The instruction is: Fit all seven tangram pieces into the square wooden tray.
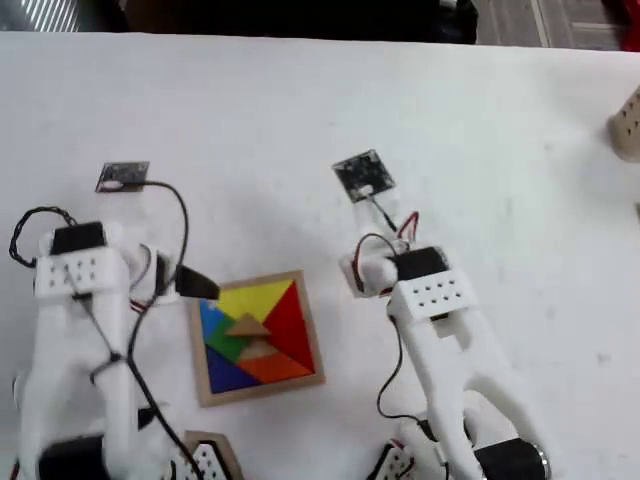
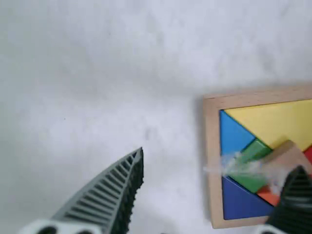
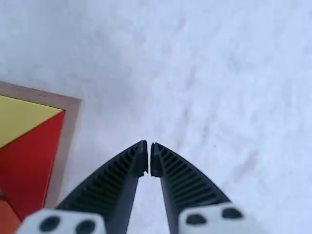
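Two arms of mine flank the square wooden tray point(image 1: 198, 350) on the white bench point(image 1: 300, 110).

High view: the tray lies toward 7 o'clock on the bench, turned slightly askew. Inside it, the yellow piece point(image 1: 262, 298) fills the 12 o'clock side and the red piece point(image 1: 290, 330) the 3 o'clock side. The orange piece point(image 1: 278, 368) is at 6 o'clock, the blue piece point(image 1: 228, 372) at 7, the green piece point(image 1: 228, 345) at 9, and a wood-coloured piece point(image 1: 250, 326) is at the centre. My left gripper point(image 1: 190, 283) sits at the tray's 10 o'clock corner. My right arm point(image 1: 440, 300) stands off its 3 o'clock side. I judge the puzzle close to finished.

Left wrist view: my left gripper is spread wide and holds nothing. One finger hangs over bare bench, the other over the tray's contents, so the jaws straddle the frame, probably ready to nudge. The wood-coloured piece may sit proud of its neighbours; blur prevents certainty.

Right wrist view: my right gripper point(image 3: 148, 156) is closed and empty, tips nearly touching, above bare bench just beside the tray's red-and-yellow corner.

I can read no writing anywhere.
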You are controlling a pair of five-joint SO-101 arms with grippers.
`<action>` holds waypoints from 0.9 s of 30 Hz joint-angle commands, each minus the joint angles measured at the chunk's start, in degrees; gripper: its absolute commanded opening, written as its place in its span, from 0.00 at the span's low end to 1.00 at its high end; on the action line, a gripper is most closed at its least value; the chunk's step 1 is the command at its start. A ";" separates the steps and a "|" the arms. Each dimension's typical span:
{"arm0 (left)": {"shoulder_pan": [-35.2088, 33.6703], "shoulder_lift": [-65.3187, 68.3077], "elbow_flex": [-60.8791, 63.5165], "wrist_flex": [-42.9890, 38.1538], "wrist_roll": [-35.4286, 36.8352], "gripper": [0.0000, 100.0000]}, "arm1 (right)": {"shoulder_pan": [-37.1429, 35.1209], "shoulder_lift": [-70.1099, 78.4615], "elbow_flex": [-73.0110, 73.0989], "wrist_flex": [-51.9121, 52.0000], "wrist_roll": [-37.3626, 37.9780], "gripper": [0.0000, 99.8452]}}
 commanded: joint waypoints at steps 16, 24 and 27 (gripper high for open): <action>28.18 3.82 7.82 -16.53 10.29 0.02 | 6.29 -2.07 2.02 0.22 2.11 0.02; 30.46 12.26 6.95 -16.88 10.02 0.02 | 6.20 -2.07 2.02 0.04 2.11 0.02; 33.98 10.51 8.70 -16.62 10.02 0.02 | 6.20 -1.98 2.02 -1.10 2.20 0.02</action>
